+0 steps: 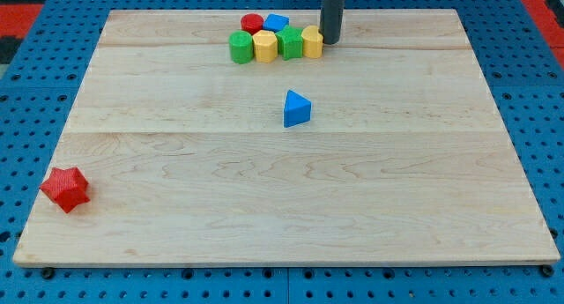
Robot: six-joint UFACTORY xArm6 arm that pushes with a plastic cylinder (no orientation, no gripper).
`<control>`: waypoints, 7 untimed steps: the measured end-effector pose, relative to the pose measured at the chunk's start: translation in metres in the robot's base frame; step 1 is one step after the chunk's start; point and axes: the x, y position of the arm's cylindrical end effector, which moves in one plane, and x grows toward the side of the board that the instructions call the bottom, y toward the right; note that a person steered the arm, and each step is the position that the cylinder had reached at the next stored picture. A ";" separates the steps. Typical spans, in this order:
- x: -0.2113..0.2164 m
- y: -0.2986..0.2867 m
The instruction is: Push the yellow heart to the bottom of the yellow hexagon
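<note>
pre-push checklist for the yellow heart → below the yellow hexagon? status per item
1. My tip in view: ok, at the cluster's right end.
2. Tip next to the yellow heart: ok; actual contact cannot tell.
3. Yellow hexagon located: ok, between two green blocks.
4. Heart already below hexagon: not ok; a green block sits between them.
5. Board below hexagon free: ok; blue triangle lies lower.
6. Red star out of path: ok.

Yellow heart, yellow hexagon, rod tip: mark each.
yellow heart (pixel 312 42), camera view, on its front face.
yellow hexagon (pixel 265 47), camera view, on its front face.
my tip (pixel 330 41), camera view, rod's very end, beside the heart's right.
</note>
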 end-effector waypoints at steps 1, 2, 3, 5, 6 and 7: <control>0.000 0.000; 0.009 0.000; 0.019 0.000; 0.032 -0.030; 0.032 -0.079; 0.036 -0.114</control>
